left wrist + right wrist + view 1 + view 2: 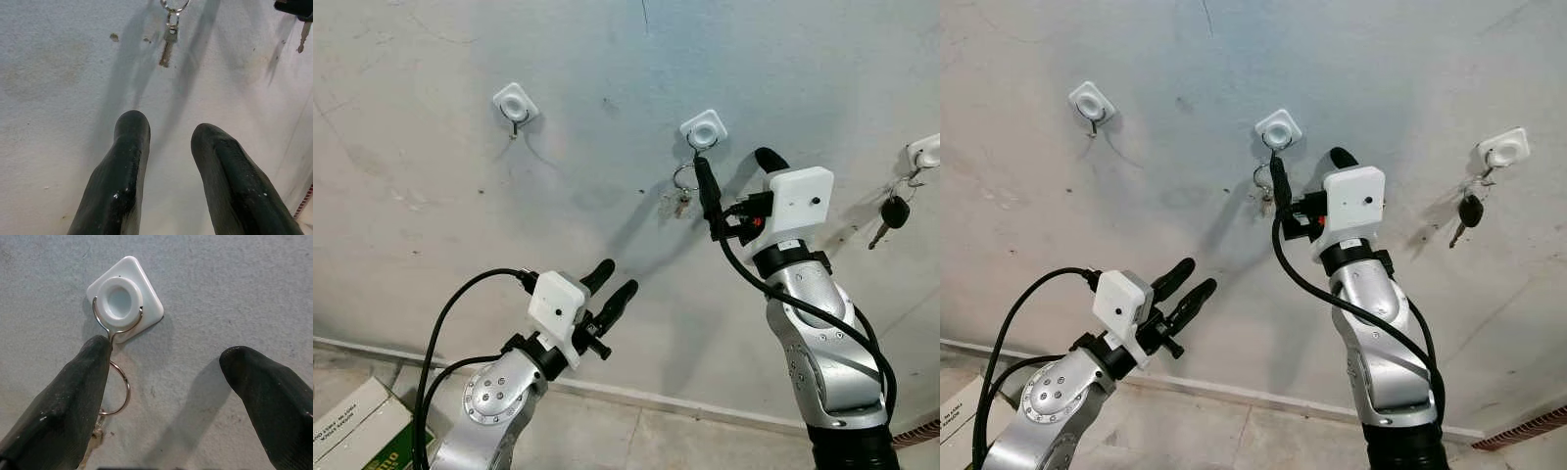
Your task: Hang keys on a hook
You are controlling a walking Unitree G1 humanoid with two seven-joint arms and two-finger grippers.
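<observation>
Three white hooks are fixed to the grey wall. A metal key ring with small silver keys (681, 199) hangs from the wire of the middle hook (704, 128). My right gripper (731, 159) is raised at that hook and stands open; one of its fingers (63, 401) lies against the ring (120, 391), the other is apart, off to the side. The left hook (515, 104) is bare. Lower down and to the left, my left gripper (618, 275) is open and empty, pointing at the wall below the hanging keys (167, 46).
A black car key (893, 212) hangs from the right hook (925, 152). A cardboard box (352, 426) sits on the tiled floor at the lower left, by the wall's baseboard (636, 397).
</observation>
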